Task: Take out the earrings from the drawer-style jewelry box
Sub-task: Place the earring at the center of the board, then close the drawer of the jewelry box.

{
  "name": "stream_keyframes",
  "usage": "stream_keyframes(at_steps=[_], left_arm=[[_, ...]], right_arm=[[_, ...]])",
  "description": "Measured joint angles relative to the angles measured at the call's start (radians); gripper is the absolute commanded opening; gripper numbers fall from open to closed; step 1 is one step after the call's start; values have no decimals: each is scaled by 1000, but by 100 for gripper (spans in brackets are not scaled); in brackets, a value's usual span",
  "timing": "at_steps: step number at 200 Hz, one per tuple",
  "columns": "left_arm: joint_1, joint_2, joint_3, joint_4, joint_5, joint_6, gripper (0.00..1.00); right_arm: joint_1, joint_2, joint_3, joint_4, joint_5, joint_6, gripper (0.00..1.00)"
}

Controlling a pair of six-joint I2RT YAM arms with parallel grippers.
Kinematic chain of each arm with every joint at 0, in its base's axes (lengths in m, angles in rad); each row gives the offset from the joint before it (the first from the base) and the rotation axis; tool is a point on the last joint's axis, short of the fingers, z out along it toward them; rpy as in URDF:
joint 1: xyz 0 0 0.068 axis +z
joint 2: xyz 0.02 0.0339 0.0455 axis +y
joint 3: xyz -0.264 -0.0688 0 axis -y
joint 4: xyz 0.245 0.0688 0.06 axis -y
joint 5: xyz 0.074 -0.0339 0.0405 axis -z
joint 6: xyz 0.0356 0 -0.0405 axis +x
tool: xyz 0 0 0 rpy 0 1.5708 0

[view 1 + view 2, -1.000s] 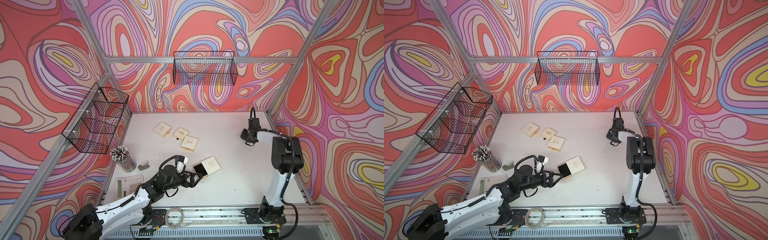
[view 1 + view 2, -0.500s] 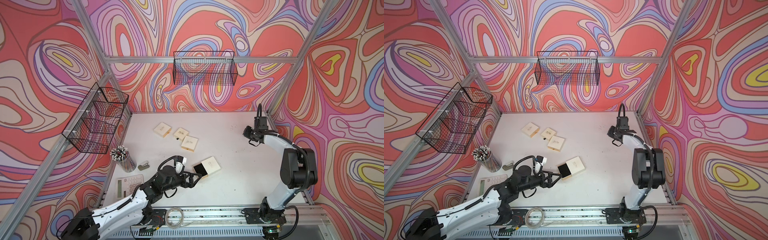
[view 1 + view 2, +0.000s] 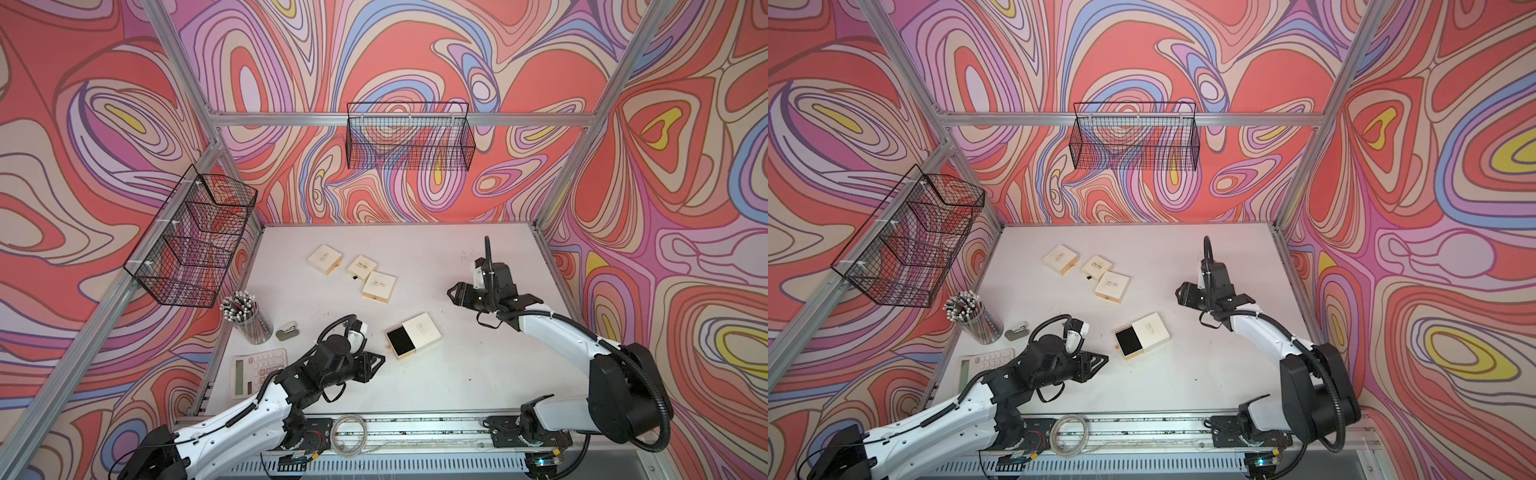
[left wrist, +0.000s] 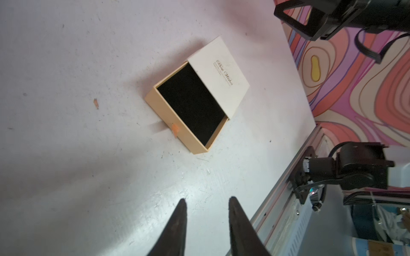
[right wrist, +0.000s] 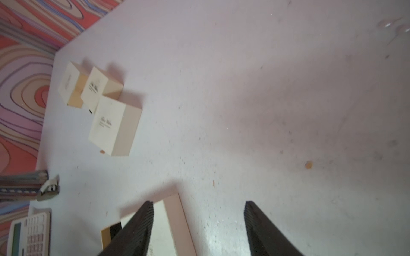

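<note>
- Earrings [image 5: 387, 24]: blurred pale specks on the table [image 5: 244, 88], visible only in the right wrist view.
- Jewelry box [image 4: 195, 97]: drawer slid out, near the left gripper [image 4: 207, 198], whose jaws are narrowly parted and hold nothing.
- The right gripper [image 5: 198, 202] is spread wide and holds nothing; three closed boxes [image 3: 362, 266] lie apart.

We show a table [image 3: 436, 374] with a white, matt top, scuffed and speckled. The drawer-style jewelry box [image 4: 221, 71] has a sleeve of smooth cream card with fine dark print. Its drawer [image 4: 190, 104] is tan card lined in a matt black, velvety material. The closed boxes [image 3: 378, 286] share the cream card. We note black wire baskets [image 3: 409, 141], a frame [image 3: 399, 119] of dull grey metal, arm shells [image 3: 557, 332] of glossy white plastic, and a clear, glossy pencil cup [image 3: 255, 328]. The right gripper [image 5: 198, 202] bears matt black fingers [image 5: 142, 226], ribbed on the inner face; those of the left gripper [image 4: 206, 199] look smooth.
</note>
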Motion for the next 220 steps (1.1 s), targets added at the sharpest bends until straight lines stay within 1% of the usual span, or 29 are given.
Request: stream_keyframes(at_steps=[12,21,42,63,87,158,220], left_arm=[[0,43,3,2,-3,-1,4],[0,78,8,4,-7,-2,0],[0,167,22,31,-19,-10,0],[0,247,26,87,-23,-17,0],[0,325,30,157,-31,-30,0],[0,504,95,312,-21,-37,0],[0,598,117,394,18,-38,0]], right_arm=[[22,8,-37,20,-3,11,79],[31,18,-58,42,-10,19,85],[51,58,-78,98,-39,46,90],[97,95,-77,157,-49,65,98],[134,128,-77,212,-69,89,98],[167,187,-79,321,-122,142,98],[178,212,-84,350,-151,156,98]])
